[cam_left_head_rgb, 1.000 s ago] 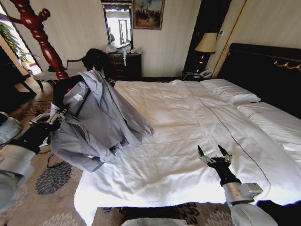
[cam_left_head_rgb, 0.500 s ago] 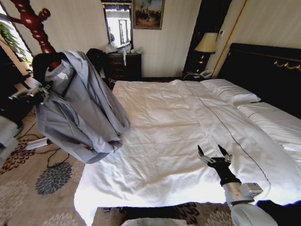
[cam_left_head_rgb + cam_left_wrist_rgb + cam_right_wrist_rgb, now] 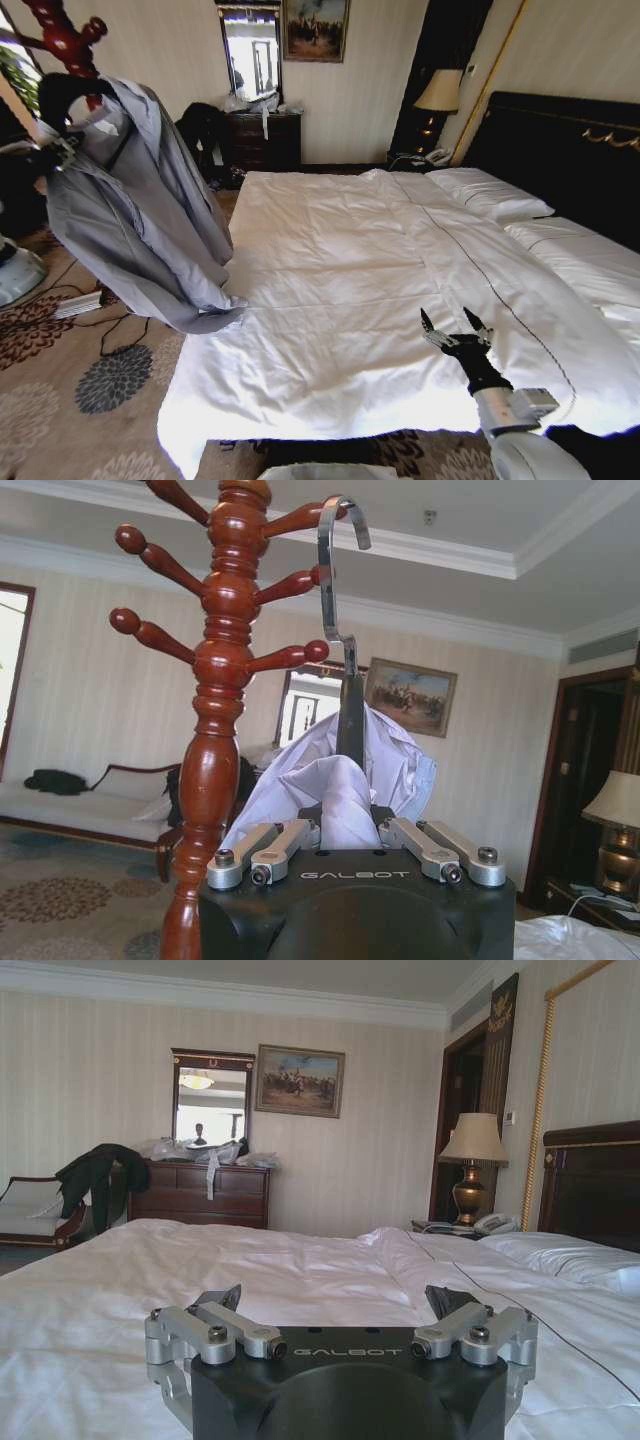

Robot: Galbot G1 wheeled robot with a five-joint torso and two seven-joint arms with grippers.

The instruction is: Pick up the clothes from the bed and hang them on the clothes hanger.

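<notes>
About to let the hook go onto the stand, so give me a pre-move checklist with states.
1. Shirt off the bed: ok, though its hem hangs close to the mattress corner.
2. Shirt on the clothes hanger: ok.
3. Left gripper shut on the hanger: ok.
4. Hook over a peg of the coat stand: not ok, beside it.
5. Right gripper parked open over the bed: ok.
</notes>
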